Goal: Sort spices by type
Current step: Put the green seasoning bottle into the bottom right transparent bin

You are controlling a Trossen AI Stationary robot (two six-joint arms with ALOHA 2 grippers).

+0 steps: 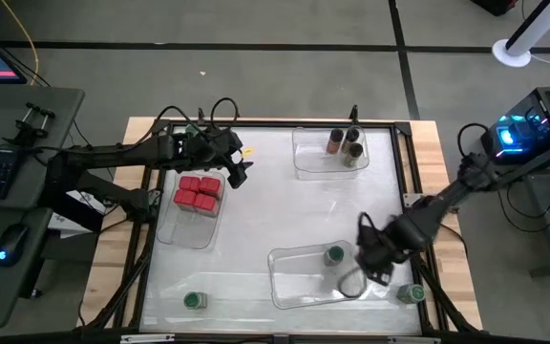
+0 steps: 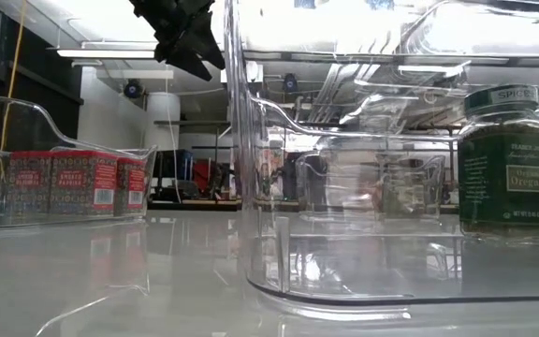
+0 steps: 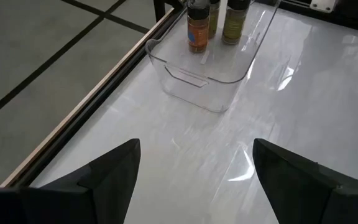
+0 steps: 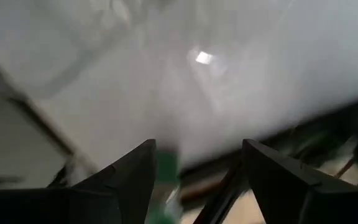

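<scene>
The right gripper [image 1: 378,260] is hanging over the near right part of the table [image 1: 256,205], at the right end of the near clear tray [image 1: 294,287]; its fingers [image 4: 126,180] are standing apart and are holding nothing; in the right wrist view a green-lidded jar [image 4: 165,171] is showing blurred between the fingertips and beyond them, not in contact as far as can be told; in the high view a green-lidded jar at the near right corner [image 1: 412,293] is standing just beside this gripper, outside the tray.

The left gripper [image 1: 237,167] is hanging above the far left part of the table, beside the left tray [image 1: 191,229]; its fingers [image 3: 104,174] are spread wide with only bare table between them; the brownish jars are standing well ahead of it.

The left tray is holding the red square-topped boxes [image 1: 197,191], packed together at its far end; in the low view they are showing as a row of red labelled boxes [image 2: 64,184] behind the clear wall.

The far tray [image 1: 327,164] is holding the brownish dark-lidded jars [image 1: 345,142], upright and clustered; three are showing in the left wrist view [image 3: 211,22].

The near clear tray is holding one green-lidded jar [image 1: 334,255] at its far right corner, upright; in the low view its label is reading oregano [image 2: 505,164].

One more green-lidded jar [image 1: 193,301] is standing alone on the table near the left front edge, outside every tray.
</scene>
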